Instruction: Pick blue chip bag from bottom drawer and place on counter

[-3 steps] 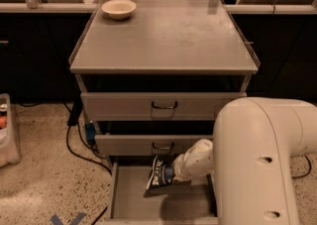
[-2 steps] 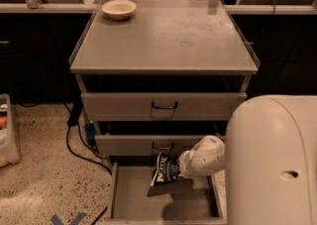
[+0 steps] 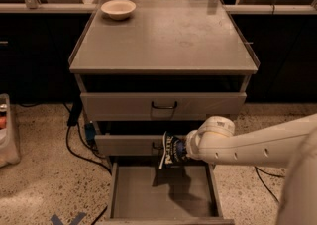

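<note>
The blue chip bag (image 3: 169, 150) hangs upright above the open bottom drawer (image 3: 148, 194), in front of the middle drawer's face. My gripper (image 3: 179, 149) is shut on the bag's right side, at the end of my white arm reaching in from the right. The bag is clear of the drawer floor, which shows only its shadow. The counter (image 3: 168, 33) is the flat grey cabinet top above, well higher than the bag.
A small white bowl (image 3: 118, 9) sits at the counter's back left corner. Two upper drawers with dark handles (image 3: 164, 105) are closed. Black cables (image 3: 79, 144) run on the floor left of the cabinet. A white object (image 3: 6, 130) stands at the far left.
The bag has risen from low in the bottom drawer to the level of the middle drawer's face. My arm has pulled back to the right and shows less bulk in view.
</note>
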### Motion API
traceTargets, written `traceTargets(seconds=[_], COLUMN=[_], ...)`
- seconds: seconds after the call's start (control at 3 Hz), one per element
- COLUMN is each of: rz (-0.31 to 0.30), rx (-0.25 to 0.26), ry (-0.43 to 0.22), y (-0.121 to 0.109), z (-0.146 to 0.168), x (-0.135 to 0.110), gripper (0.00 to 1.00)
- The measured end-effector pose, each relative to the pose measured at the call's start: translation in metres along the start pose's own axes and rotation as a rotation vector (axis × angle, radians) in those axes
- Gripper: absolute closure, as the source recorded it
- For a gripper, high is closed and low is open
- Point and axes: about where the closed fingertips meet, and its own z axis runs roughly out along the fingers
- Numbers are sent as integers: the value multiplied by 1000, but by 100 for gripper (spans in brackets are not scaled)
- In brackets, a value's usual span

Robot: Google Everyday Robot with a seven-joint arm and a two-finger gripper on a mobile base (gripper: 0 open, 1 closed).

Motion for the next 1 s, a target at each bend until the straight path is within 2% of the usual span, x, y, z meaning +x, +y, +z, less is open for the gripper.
traceTargets(seconds=[0.33,1.0], rz=[-3,-13], rx=[44,49], ry=[13,18], y=[-17,-22], z=[-21,-33], x=[-6,-10], gripper=[100,100])
